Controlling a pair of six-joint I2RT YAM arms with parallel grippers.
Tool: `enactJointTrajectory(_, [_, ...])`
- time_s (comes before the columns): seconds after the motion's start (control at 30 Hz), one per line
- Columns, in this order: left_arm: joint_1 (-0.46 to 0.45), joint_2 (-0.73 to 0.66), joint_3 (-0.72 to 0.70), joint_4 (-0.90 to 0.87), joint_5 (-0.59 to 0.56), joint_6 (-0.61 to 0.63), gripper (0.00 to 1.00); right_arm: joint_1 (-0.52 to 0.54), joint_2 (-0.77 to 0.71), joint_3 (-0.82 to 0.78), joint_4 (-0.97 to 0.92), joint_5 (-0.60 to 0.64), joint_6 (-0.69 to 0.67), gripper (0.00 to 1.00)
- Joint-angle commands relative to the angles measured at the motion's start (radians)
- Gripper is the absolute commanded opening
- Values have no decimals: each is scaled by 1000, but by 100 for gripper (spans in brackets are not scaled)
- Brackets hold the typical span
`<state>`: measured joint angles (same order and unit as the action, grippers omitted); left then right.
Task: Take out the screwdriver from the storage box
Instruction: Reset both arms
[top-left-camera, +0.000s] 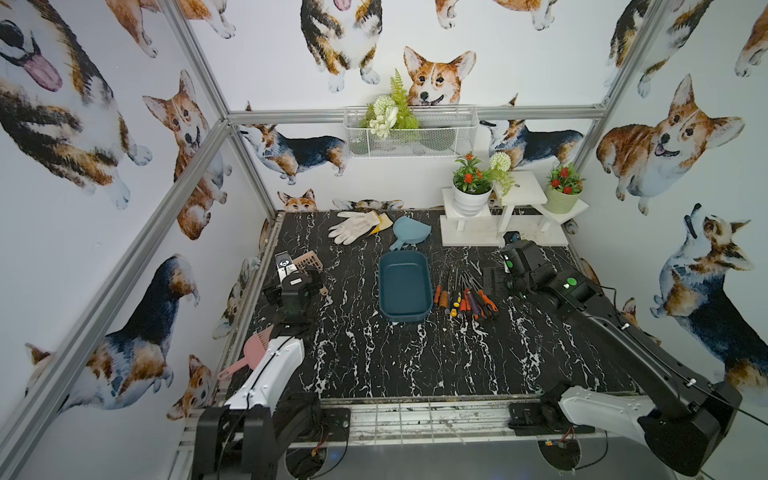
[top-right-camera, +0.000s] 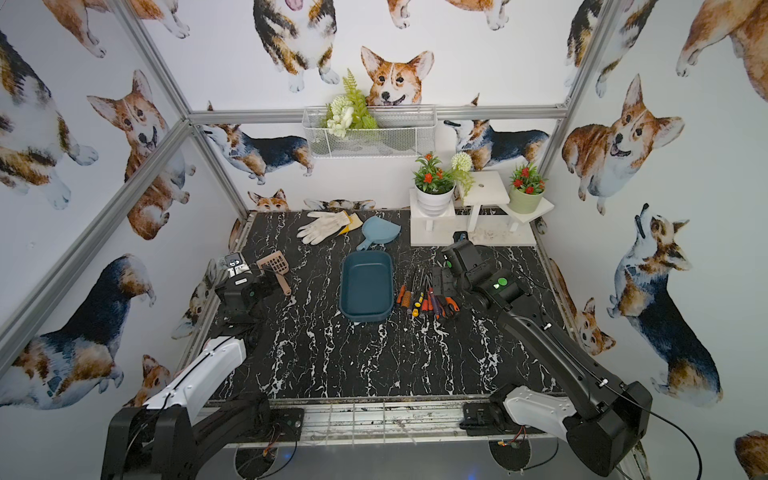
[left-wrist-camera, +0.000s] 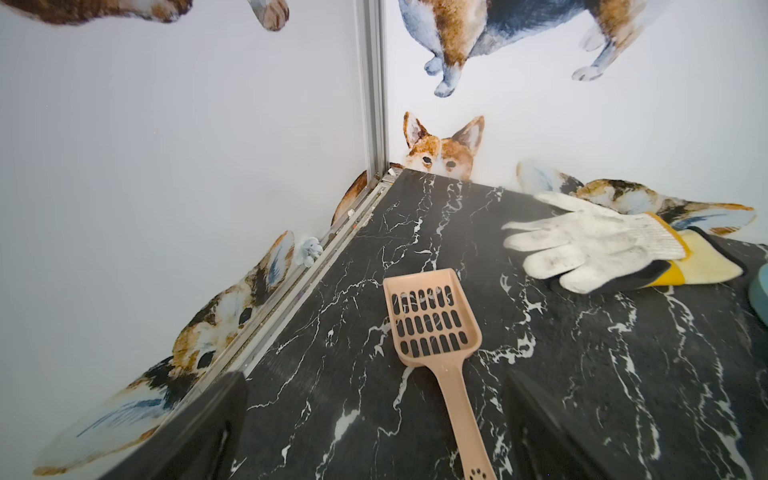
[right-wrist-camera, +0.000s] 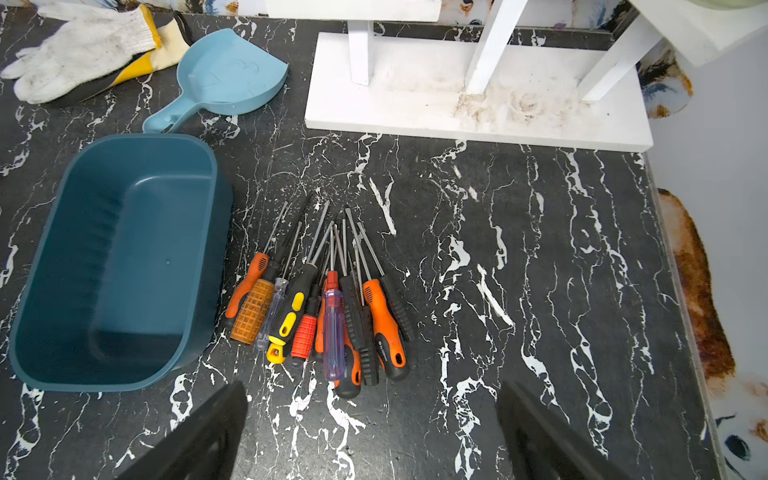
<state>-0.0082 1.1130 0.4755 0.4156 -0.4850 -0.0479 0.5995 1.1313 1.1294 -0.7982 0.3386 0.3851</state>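
box: storage box (right-wrist-camera: 83, 249) mid-table | tools: screwdrivers (right-wrist-camera: 324, 307) heaped on the tabletop just beside it | right gripper (right-wrist-camera: 372, 401) near heap, jaws wide, holding nothing | left gripper (left-wrist-camera: 374, 395) spread over beige scoop (left-wrist-camera: 432, 324) handle, ungripped | behind box: dustpan (right-wrist-camera: 224, 75), gloves (right-wrist-camera: 83, 45)

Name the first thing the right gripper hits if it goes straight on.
Likely the screwdriver pile just ahead of the right gripper, though it may touch the table first; depth is unclear.

Bright even light, soft shadows, wide-angle bending at edges, wrist views' near foreground blurred
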Motion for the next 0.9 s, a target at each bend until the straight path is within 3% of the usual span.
enactJointTrajectory(0.0, [5,72,11,111,35,-20,100,0,-4,-12,-5,30,-7,99])
enactJointTrajectory(0.17, [5,139,1,143,87,-48,100,0,-3,-23,-22,47,-15,99])
enactJointTrajectory(0.33, [5,205,-52,283,51,-22,100,0,-62,-47,-25,65,-33,99])
enactJointTrajectory(0.47, [6,232,-16,211,110,-17,100,0,-88,-58,-30,52,-38,99])
enactJointTrajectory(0.73, [-9,377,-151,565,0,-22,100,-1,-157,-114,25,97,-24,99])
enactJointTrajectory(0.87, [-12,386,-132,528,80,-8,100,-1,-175,-134,39,152,-75,99])
